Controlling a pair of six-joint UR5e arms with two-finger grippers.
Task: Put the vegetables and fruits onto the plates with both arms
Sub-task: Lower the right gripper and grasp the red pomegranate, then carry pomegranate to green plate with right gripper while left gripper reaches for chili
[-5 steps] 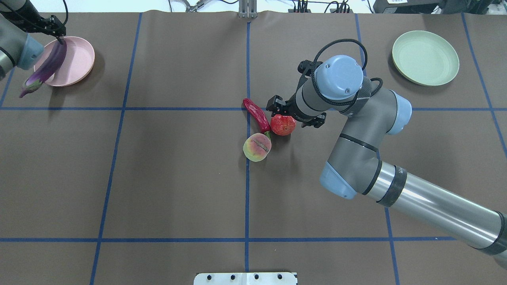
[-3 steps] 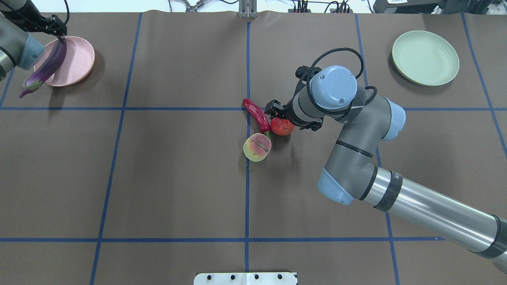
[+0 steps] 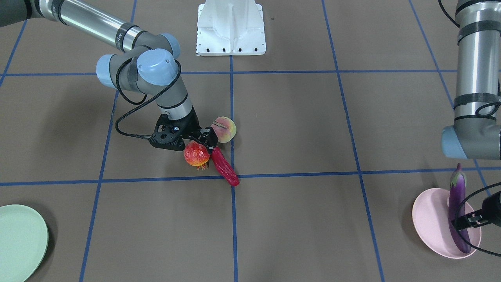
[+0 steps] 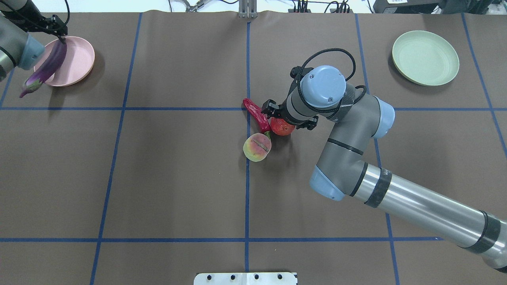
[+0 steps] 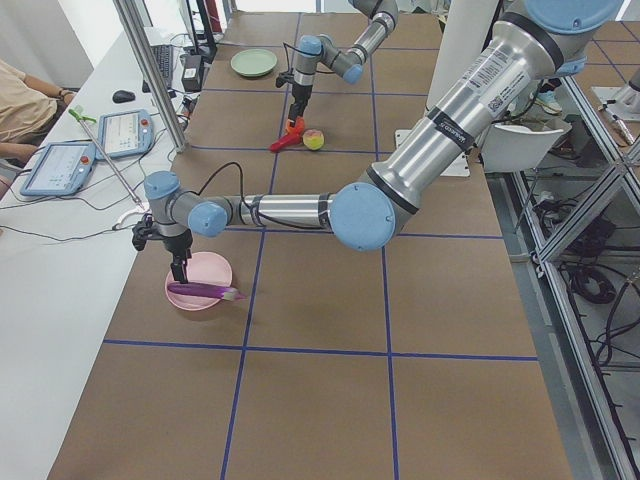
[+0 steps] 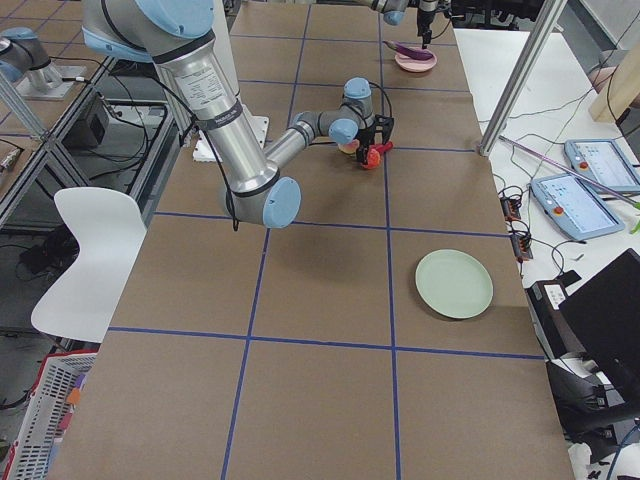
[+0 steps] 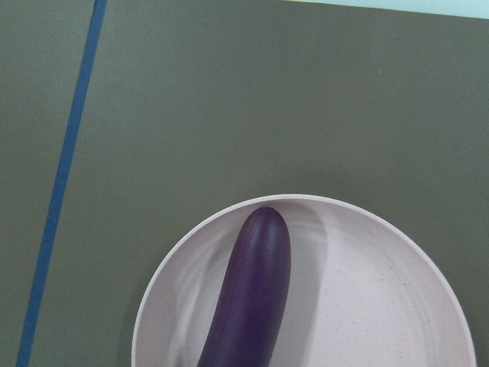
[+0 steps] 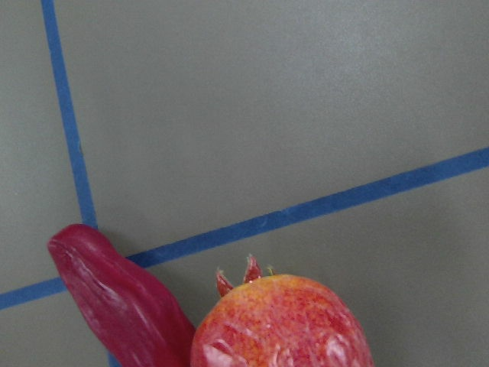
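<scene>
While the left gripper stays open over the long glossy purple eggplant, slanted over the pale pink round plate beneath its jaws, the right gripper has sunk lower. Its jaws are spread wide around the round red-orange pomegranate, so a grasp seems close. The wrist hides the fingertips, so contact is unclear. The wrinkled red chili pepper lies against the pomegranate, beside one jaw.

A brown tabletop crossed by blue tape lines fills the overhead view. At upper left of the left side view, two tablets and a mouse lie on a white side desk, near a person's sleeve. A white chair stands at left in the right side view.
</scene>
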